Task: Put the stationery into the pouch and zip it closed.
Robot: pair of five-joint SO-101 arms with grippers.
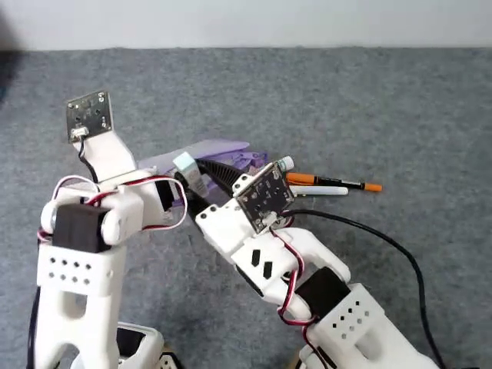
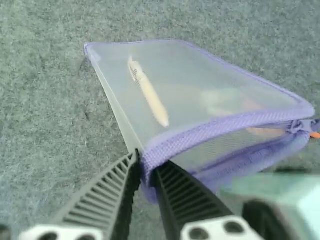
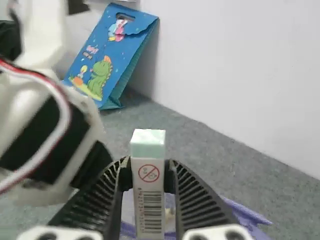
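Two grips: our left gripper is pinching the pouch, our right gripper clutching an eraser, risking snagging its narrow mouth.

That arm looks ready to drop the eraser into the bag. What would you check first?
1. Left end effector pinching the pouch edge: ok.
2. Right end effector clamped on the eraser: ok.
3. Pouch mouth open: ok, the zip edges look parted.
4. Eraser lined up over the mouth: cannot tell.
5. Orange pen out of the way: ok, it lies beside the pouch.
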